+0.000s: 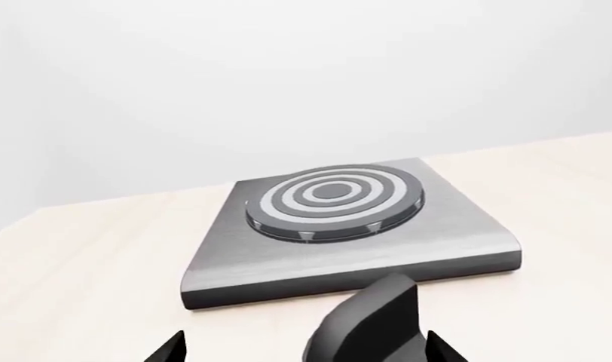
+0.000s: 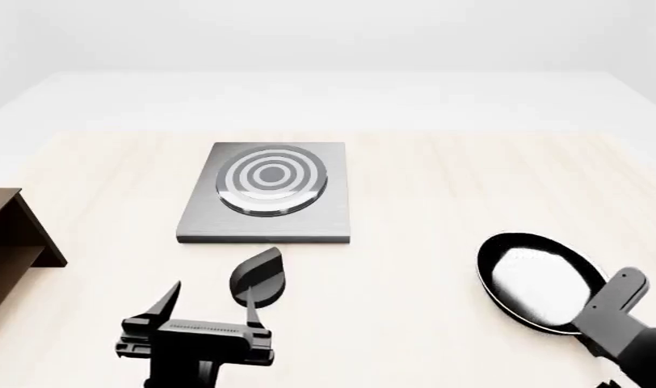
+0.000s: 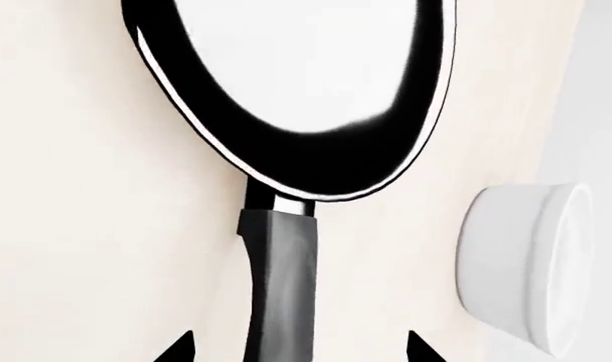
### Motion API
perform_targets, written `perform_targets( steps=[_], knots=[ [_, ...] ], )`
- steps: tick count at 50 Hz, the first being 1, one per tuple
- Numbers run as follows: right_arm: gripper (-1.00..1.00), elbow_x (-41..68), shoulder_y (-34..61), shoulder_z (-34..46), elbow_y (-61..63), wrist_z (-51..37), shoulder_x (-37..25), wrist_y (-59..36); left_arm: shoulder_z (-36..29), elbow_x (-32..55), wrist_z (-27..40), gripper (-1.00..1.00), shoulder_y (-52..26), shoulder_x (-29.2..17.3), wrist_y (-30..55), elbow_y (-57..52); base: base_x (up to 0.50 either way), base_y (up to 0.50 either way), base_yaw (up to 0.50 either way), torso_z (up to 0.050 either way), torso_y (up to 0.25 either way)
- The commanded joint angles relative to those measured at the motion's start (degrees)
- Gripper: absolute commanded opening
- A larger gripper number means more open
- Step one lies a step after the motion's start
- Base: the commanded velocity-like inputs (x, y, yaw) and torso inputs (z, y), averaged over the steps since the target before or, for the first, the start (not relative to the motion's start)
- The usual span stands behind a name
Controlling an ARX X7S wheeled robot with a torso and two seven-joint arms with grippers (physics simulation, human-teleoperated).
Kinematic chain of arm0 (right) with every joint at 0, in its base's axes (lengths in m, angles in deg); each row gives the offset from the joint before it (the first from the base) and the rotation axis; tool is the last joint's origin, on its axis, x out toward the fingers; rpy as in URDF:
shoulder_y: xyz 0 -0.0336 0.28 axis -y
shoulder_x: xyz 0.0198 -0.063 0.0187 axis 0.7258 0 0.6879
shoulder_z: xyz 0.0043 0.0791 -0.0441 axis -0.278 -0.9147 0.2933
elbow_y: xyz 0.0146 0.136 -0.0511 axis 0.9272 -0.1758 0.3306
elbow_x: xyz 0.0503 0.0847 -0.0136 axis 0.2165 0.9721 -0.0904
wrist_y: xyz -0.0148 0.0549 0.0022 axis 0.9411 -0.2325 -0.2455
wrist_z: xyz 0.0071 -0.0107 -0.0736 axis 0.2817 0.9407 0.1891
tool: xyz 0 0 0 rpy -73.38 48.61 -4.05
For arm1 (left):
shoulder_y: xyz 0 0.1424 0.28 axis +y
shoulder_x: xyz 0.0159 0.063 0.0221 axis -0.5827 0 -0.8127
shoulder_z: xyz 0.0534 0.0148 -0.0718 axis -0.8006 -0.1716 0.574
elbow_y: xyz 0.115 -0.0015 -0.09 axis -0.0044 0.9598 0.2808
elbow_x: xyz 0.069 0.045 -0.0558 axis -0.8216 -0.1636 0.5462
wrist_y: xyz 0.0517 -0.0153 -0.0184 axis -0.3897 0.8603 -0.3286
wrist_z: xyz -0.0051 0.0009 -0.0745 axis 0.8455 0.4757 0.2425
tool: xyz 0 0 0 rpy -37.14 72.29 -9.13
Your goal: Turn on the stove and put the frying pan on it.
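Black frying pan (image 2: 538,281): on counter (image 2: 414,242), handle between right pincer (image 3: 296,351) fingers, grip unclear.
Left pincer (image 2: 215,303): wide, near stove (image 2: 266,194).

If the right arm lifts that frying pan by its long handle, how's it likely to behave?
The frying pan looks rigid, so it probably won't flex. With its wide bowl far out from the slim handle, it would likely droop or twist in the jaws. The glossy finish may be slippery.
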Motion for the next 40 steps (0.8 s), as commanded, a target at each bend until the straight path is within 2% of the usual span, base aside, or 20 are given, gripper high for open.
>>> perform_targets(
  steps=[1, 8, 18, 40],
  knots=[
    [1.0, 2.61, -4.62, -9.83, -5.19, 0.55, 3.38, 6.62, 0.71, -0.75, -1.48, 1.0, -0.28, 1.06, -0.19, 0.62, 0.0, 0.0, 0.0, 0.0, 0.0],
    [1.0, 0.56, -5.04, -5.64, -11.2, 0.58, 5.83, 10.51, 0.47, -0.99, -1.14, 1.0, -0.31, 0.94, 0.04, 0.48, 0.0, 0.0, 0.0, 0.0, 0.0],
    [1.0, -0.77, -5.18, -3.55, -14.84, 0.23, 6.64, 11.29, 0.43, -0.87, -0.81, 1.0, -0.3, 0.82, -0.07, 0.54, 0.0, 0.0, 0.0, 0.0, 0.0],
    [1.0, 0.33, -6.71, -7.37, -17.32, -1.1, 6.17, 12.21, -0.21, -0.91, -0.23, 1.0, -0.53, 0.67, 0.16, 0.57, 0.0, 0.0, 0.0, -0.003, 0.0]
  ],
)
